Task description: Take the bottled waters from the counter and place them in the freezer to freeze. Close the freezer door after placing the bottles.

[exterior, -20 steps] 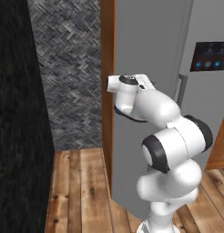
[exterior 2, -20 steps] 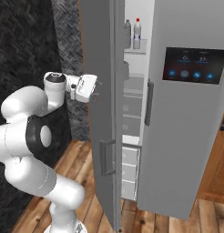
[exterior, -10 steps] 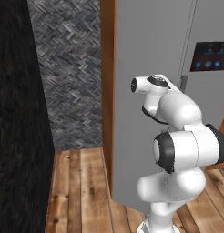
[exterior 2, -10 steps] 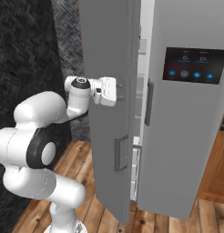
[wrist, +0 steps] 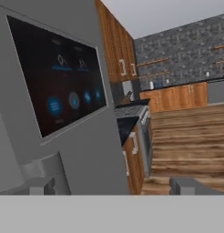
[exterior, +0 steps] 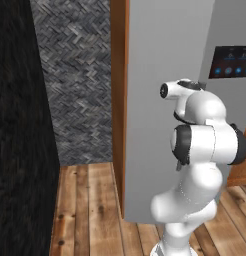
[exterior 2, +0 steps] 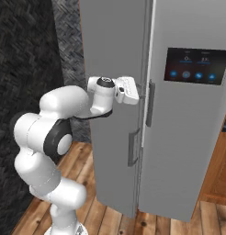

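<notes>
Here, in a simulated kitchen, my white two-finger gripper [exterior 2: 141, 91] rests against the outer face of the tall flat grey freezer door [exterior 2: 115, 59], right at the door's free edge beside the neighbouring grey fridge panel with the dark touchscreen [exterior 2: 196, 65]. My fingers stand spread apart and clamp on nothing. The freezer door still stands slightly ajar, leaving a thin pale strip of the inside showing along its edge; it is not fully latched. Two short grey bar handles [exterior 2: 149, 104] flank the gap just below my hand.

From the left base camera, my white arm with dark joints [exterior: 202, 145] rises in front of the freezer door [exterior: 160, 75], whose blank grey face runs from the floor out past the top edge. A brown wooden side panel [exterior: 118, 100] lines the freezer's left edge, and beyond it stands a grey herringbone-tiled wall [exterior: 75, 80]. Warm wooden floorboards [exterior: 90, 210] run under the base.

From the hand camera, my two grey fingertips [wrist: 41, 185] rise at the bottom, wide apart, and the touchscreen [wrist: 59, 86] looms close on the left with its blue icons. Past it, brown wooden cabinets with grey handles [wrist: 132, 154] carry a dark marbled stone counter [wrist: 129, 123]. The bottled waters cannot be made out.
</notes>
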You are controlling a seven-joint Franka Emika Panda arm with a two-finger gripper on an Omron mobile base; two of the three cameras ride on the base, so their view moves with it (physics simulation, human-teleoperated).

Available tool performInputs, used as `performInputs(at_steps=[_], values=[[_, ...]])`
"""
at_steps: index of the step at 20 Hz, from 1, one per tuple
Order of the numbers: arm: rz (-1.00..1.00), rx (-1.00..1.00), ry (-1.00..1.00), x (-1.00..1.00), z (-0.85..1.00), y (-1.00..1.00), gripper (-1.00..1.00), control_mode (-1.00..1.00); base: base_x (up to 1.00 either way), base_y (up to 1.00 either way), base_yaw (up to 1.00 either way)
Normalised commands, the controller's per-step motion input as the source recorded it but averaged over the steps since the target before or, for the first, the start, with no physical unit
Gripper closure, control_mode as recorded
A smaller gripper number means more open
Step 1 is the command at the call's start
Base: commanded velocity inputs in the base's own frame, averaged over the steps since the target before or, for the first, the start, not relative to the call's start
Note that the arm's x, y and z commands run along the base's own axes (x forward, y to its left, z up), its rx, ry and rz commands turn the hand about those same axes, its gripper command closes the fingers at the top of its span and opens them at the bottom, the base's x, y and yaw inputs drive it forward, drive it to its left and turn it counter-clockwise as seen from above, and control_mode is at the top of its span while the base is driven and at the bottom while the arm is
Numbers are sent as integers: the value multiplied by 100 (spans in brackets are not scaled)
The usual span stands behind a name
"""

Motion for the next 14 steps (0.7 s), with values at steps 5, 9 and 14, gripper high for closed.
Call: performInputs(at_steps=[5, 9, 14], values=[[-3, 0, 6, 79, 0, -40, -100, -100, 0, 0, 0], [-3, 0, 3, 58, 0, -24, -100, -100, 0, 0, 0], [-1, 0, 0, 28, 0, -10, -100, -100, 0, 0, 0]])
